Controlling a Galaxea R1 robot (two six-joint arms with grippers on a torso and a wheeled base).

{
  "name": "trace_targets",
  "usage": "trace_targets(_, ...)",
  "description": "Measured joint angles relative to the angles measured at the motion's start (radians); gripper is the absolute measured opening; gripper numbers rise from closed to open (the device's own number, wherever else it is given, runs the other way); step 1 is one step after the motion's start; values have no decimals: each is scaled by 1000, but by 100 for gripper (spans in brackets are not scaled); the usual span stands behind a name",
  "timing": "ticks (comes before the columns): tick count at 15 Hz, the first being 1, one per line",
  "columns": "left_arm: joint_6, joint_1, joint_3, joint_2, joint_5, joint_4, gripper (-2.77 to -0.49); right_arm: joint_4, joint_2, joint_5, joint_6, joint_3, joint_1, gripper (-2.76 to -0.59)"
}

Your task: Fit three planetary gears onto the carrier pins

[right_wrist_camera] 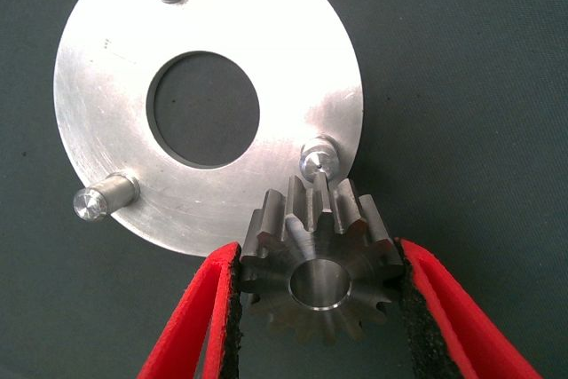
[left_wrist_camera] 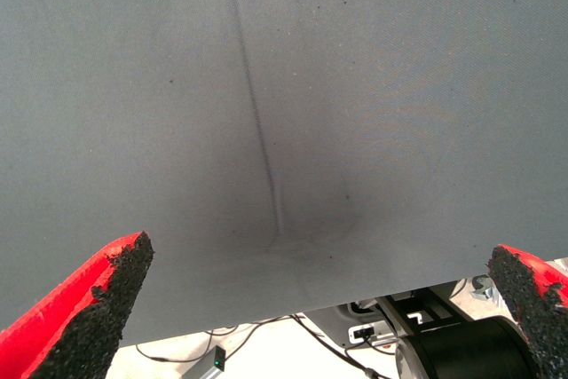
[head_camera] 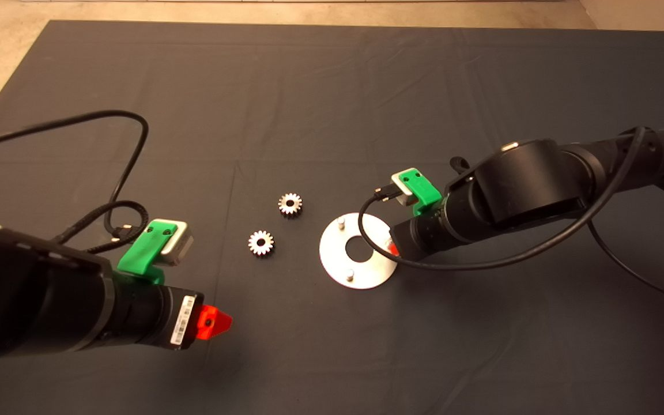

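Dark mat [head_camera: 332, 86] covers the table; right tool [right_wrist_camera: 319, 308] clamps one planetary gear [right_wrist_camera: 321, 264] beside the disc's [head_camera: 338, 259] near pin [right_wrist_camera: 318, 159], not yet seated; next, centre its bore over that pin and lower; two gears [head_camera: 290, 204] [head_camera: 260, 242] wait nearby; left tool [left_wrist_camera: 319, 308] hangs wide open, empty.

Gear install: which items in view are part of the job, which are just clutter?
Job:
- gear in the right gripper, held beside the nearest pin
- two loose gears on the mat
- disc with three pins, all bare

Not part of it:
- left gripper, open, idle over bare mat
- arm cables
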Motion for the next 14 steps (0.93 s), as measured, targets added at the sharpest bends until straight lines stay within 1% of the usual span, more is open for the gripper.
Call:
trace_targets(3,0,0,0,0,0,0,-51,-6,14,1,0,-18,0,-234)
trace_targets(7,0,0,0,0,0,0,-51,-11,32,0,-3,-63,0,-234)
trace_targets(14,0,0,0,0,0,0,-51,-21,42,1,-3,-85,-1,-234)
